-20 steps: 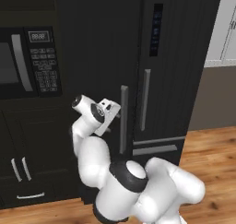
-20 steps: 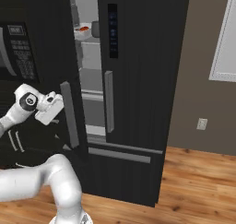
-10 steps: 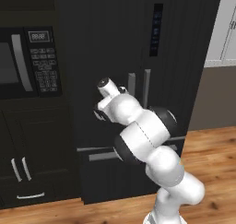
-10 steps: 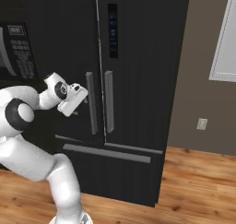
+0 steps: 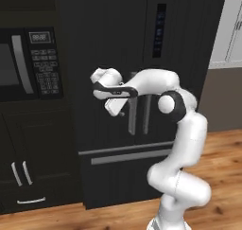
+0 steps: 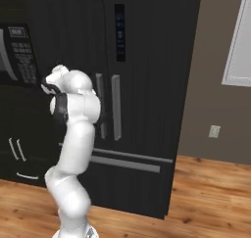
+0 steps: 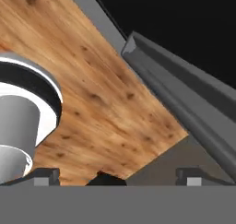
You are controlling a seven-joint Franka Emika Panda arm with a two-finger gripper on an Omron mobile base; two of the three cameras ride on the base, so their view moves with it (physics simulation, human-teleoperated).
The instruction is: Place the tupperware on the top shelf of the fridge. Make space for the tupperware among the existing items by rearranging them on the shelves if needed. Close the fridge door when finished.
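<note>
Our claw [image 5: 118,111] hangs released and empty, jaws spread wide, in front of the fridge's [image 5: 156,49] left door. In the hand view its two dark tips [image 7: 44,176] stand far apart at the bottom, with nothing between them. That view looks downward over wood floor [image 7: 92,80] and along a grey bar [image 7: 184,108], probably a fridge handle. Just to the claw's right, on the door faces, stand the two upright grey bar handles [image 5: 133,111], their long axis vertical, side by side at the seam. Both doors look flush and shut, so we judge the closing step done or nearly so. Beyond the claw to its left sits the microwave [image 5: 28,63]. The tub, the top shelf and the other food lie behind the closed doors, hidden from us, so we cannot confirm where the tub ended up.
</note>
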